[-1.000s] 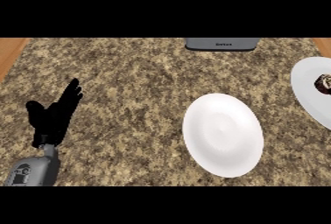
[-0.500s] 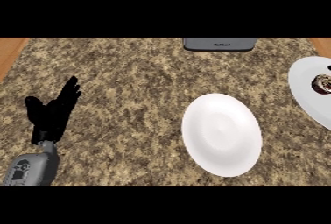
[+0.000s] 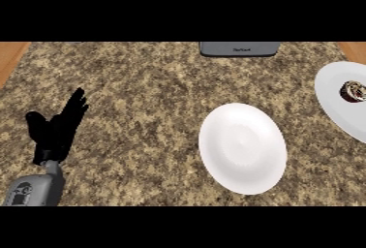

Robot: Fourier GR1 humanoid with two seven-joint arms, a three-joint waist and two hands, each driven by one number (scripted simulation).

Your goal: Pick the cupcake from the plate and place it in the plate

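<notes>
One cupcake [image 3: 352,91], dark with a paler ring on top, sits on the right plate [image 3: 339,117], a round white plate lying at the counter's [image 3: 143,87] right edge, toward the far side, and partly cut off by the view's border. There are two plates in all. The second, the middle plate [image 3: 243,147], is also white and lies a little right of the counter's middle, nearer the front edge; it is close beside the right plate but apart from it. One hand shows, the left hand [image 3: 54,131]. It is black and stands over the counter's left part toward the front edge, with its fingers straight and pointing toward the far edge, held close together, and the thumb set off to the side; it touches and holds nothing. Its grey forearm [image 3: 34,190] comes in at the front left corner. The cupcake lies well apart from this hand, across the counter to the right and farther back, with the middle plate between them. One dark grey device [image 3: 239,49] lies at the far edge, right of centre.
</notes>
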